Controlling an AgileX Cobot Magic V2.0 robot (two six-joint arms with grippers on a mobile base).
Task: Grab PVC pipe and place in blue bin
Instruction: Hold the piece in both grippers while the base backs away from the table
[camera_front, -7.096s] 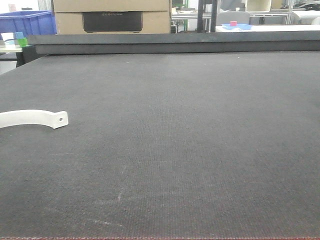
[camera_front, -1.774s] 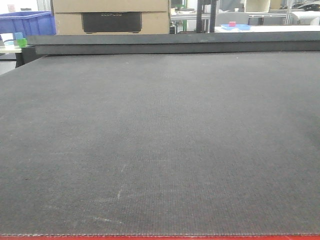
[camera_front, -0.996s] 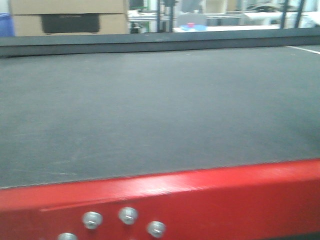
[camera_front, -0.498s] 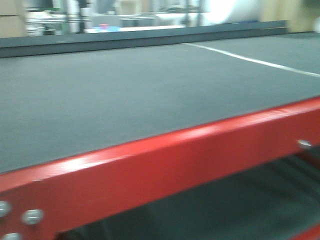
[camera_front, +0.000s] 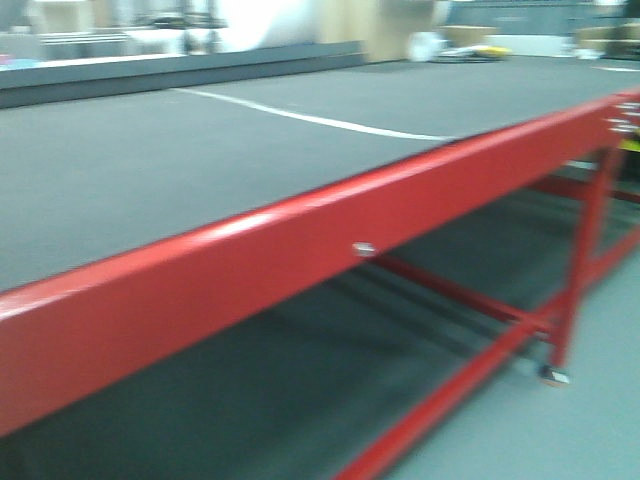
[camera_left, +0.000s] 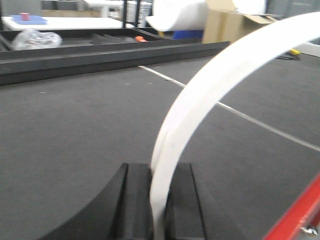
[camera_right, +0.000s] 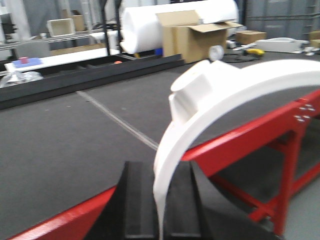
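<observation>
**Front view:** blurred. The red table frame (camera_front: 300, 260) edges the dark mat (camera_front: 150, 170). No pipe or bin is visible.

**Left wrist view:** the left gripper (camera_left: 159, 180) has its jaws clamped on the PVC pipe (camera_left: 200, 95), which arcs up and to the right.

**Right wrist view:** the right gripper (camera_right: 159, 180) has its jaws clamped on a white curved part (camera_right: 210, 100).

**Recommended:** grip firmly during transit and locate the blue bin before releasing.
</observation>
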